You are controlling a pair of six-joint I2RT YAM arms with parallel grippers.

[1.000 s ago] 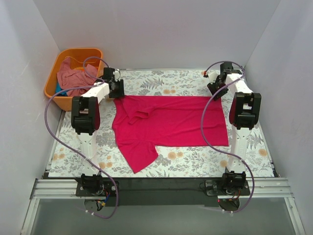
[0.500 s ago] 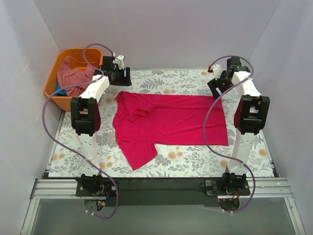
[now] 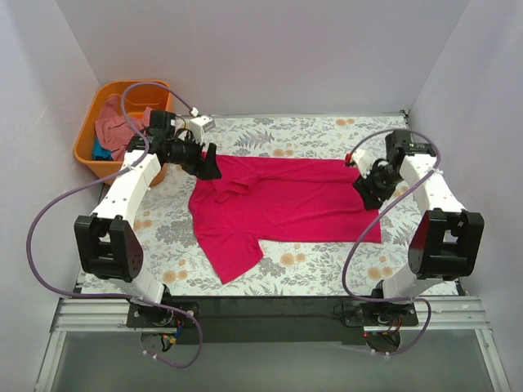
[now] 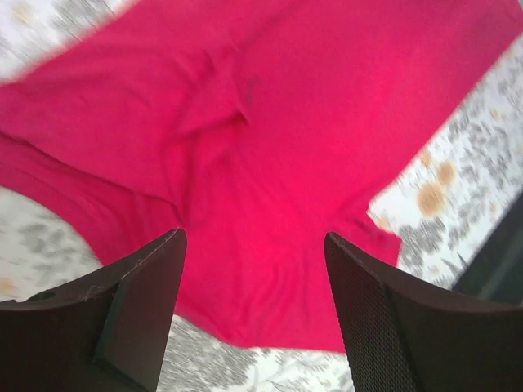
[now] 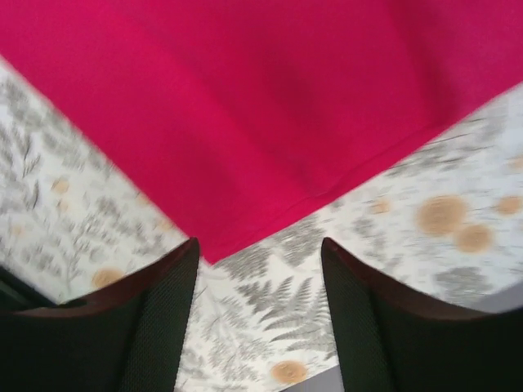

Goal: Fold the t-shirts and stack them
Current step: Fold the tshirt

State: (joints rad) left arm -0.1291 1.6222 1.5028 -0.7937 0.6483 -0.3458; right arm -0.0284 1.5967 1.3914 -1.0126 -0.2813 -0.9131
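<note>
The crimson-pink t-shirt (image 3: 282,204) lies spread on the floral cloth, one sleeve pointing to the near edge and a rumpled fold near its left end. It fills the left wrist view (image 4: 270,139) and the top of the right wrist view (image 5: 245,106). My left gripper (image 3: 206,166) is open and empty, above the shirt's far left corner. My right gripper (image 3: 365,189) is open and empty, above the shirt's right edge; a shirt corner lies just ahead of its fingers. A salmon-pink t-shirt (image 3: 114,122) and a bit of a teal one (image 3: 100,151) lie in the orange tub.
The orange tub (image 3: 91,114) stands at the far left corner, on the floral cloth (image 3: 319,265). White walls close in the back and both sides. The black rail with the arm bases runs along the near edge.
Both arms have swung from the far corners in toward the shirt. The left gripper rose over its far left corner, the right over its right edge. The shirt has not moved.
</note>
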